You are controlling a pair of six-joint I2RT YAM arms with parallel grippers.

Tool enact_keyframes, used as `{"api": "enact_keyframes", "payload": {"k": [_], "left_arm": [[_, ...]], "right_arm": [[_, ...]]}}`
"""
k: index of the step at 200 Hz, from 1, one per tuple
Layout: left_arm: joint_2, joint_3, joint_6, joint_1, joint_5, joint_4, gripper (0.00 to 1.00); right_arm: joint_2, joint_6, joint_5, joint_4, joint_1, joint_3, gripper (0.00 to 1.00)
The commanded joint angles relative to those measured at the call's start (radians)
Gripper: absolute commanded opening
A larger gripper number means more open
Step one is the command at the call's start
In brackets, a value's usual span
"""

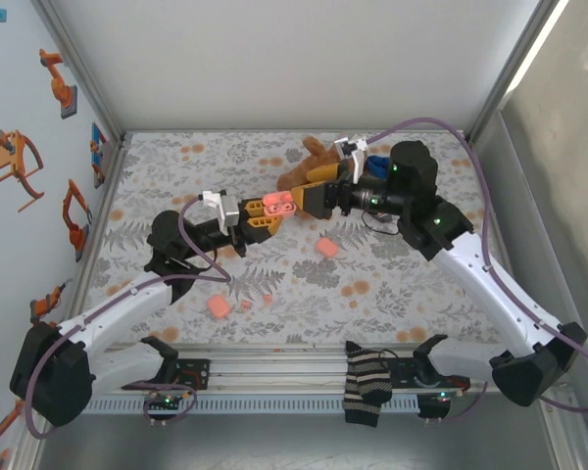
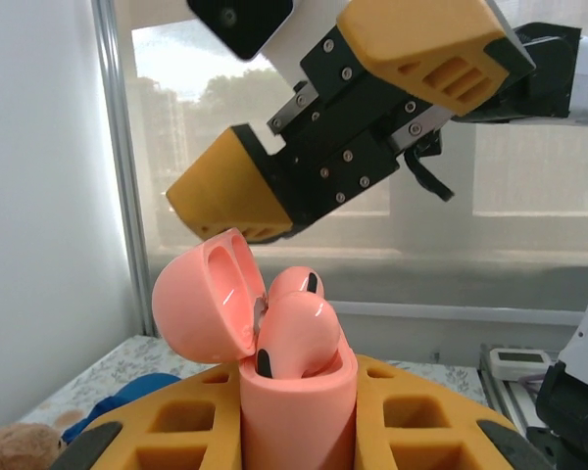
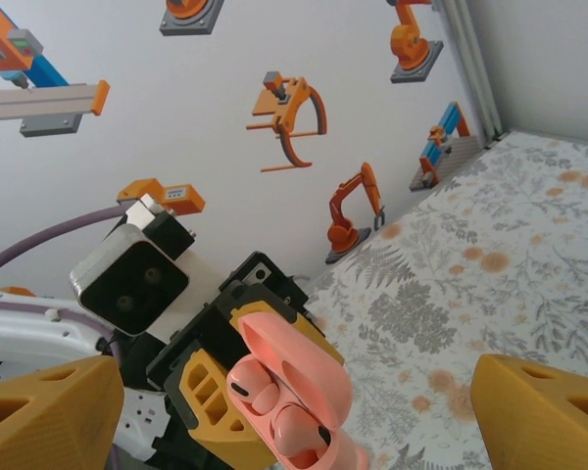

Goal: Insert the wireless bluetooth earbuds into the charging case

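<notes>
Charging case: pink, upright, lid hinged open, raised above the middle of the tabletop.
Wireless bluetooth earbuds: two, sitting in the case, tops protruding.
Left claw: clamped on the case's lower body.
Right claw: jaws spread wide, holding nothing, just right of the case.
Second pink case: lying on the tabletop nearby.

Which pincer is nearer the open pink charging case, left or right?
Left. The left pincer is shut on the charging case; the right pincer stands open close by, facing the case's open top.
</notes>
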State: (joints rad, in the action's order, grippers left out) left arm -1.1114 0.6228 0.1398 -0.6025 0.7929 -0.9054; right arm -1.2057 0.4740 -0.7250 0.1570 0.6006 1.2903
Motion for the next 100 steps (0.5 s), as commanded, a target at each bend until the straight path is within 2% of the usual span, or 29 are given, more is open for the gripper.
{"api": "enact_keyframes", "payload": {"k": [1,54,100], "left_arm": [[-0.021,0.046,-0.013,-0.006,0.064,-0.092,0.0],[-0.084,0.076,0.026,-0.006,0.088,-0.178,0.0],[-0.116,0.09,0.067,-0.006,0.09,-0.207,0.0]], "right_arm": [[-0.017,0.045,-0.097,-0.057,-0.001,0.009,0.9],[-0.041,0.067,-0.148,-0.076,0.007,0.004,0.9],[-0.059,0.071,-0.206,-0.064,0.025,0.027,0.85]]}}
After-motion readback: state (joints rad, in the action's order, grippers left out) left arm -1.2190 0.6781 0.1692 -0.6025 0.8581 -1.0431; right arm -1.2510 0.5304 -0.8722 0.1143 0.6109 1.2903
